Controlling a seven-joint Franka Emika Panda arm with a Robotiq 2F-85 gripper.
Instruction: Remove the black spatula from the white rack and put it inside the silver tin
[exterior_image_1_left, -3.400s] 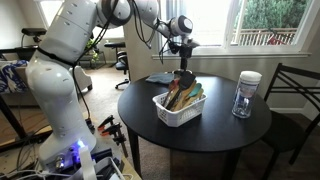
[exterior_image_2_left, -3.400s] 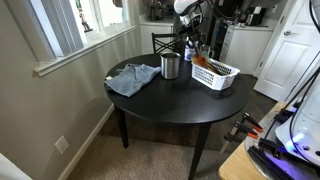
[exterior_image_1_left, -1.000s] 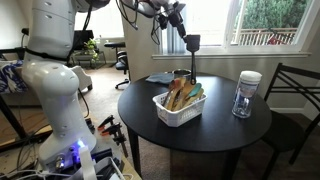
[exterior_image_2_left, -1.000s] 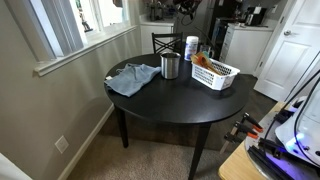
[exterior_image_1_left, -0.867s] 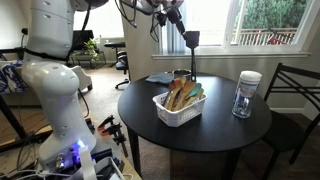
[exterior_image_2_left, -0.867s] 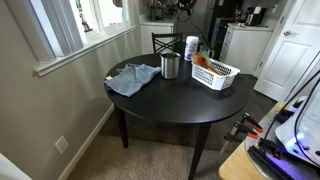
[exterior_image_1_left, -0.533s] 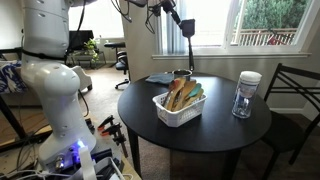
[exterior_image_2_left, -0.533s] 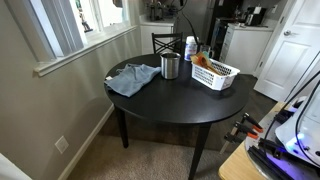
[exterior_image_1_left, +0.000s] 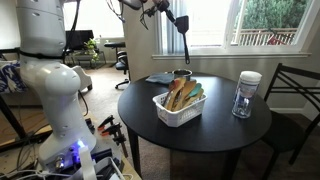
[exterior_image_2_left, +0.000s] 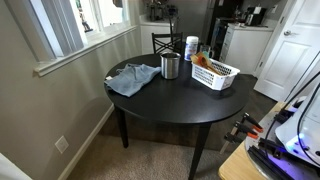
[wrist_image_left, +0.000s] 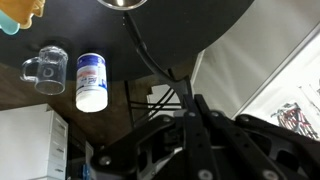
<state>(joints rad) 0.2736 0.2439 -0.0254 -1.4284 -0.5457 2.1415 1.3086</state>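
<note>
Black spatula (exterior_image_1_left: 183, 22), clamped in claw (wrist_image_left: 194, 108), has risen higher above silver tin (exterior_image_1_left: 182, 73).

One black spatula (exterior_image_1_left: 184, 24), one rack (exterior_image_1_left: 177, 110), one tin (exterior_image_2_left: 170, 66), one jar (exterior_image_1_left: 246, 94).

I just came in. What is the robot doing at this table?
The robot's gripper is shut on the black spatula and holds it high over the round table. The spatula is out of the white rack, which holds wooden utensils. Its lower end hangs near the silver tin, apparently not inside it yet.
</note>
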